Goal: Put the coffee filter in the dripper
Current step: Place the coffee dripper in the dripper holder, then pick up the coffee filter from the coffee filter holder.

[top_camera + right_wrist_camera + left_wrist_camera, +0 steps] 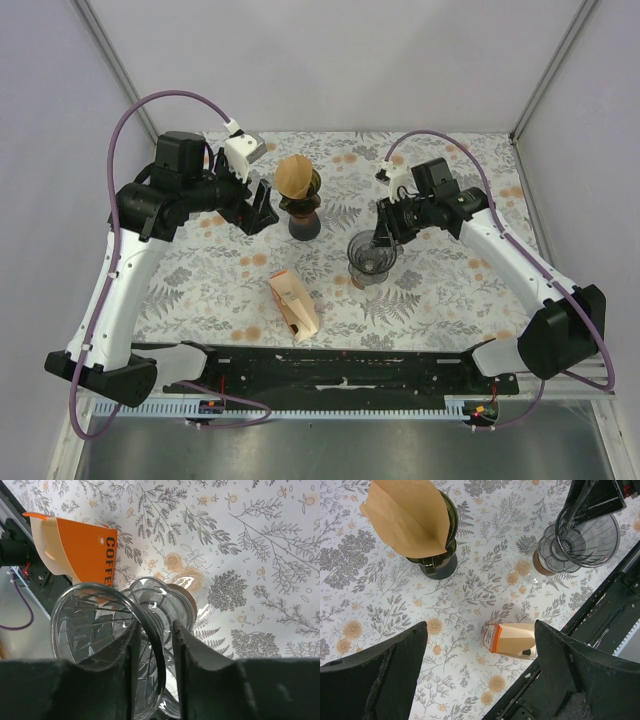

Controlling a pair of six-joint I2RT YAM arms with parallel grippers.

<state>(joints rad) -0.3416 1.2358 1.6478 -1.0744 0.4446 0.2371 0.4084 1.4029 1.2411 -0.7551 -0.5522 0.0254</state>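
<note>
A brown paper coffee filter [295, 174] sits in a dark green dripper [313, 187] on a dark stand; both show in the left wrist view, filter [407, 512] and dripper [449, 525]. My left gripper [258, 212] is open and empty just left of it, above the cloth [480, 630]. A clear glass dripper [368, 260] stands to the right. My right gripper [383, 238] stands astride its far rim [156, 627], one finger inside and one outside, the jaws narrowly apart with a gap beside the rim.
An orange and cream filter box [293, 303] lies on its side near the front edge, also in the left wrist view [512, 639] and the right wrist view [82, 555]. The floral cloth [450, 290] covers the table. A black rail [330, 365] runs along the front.
</note>
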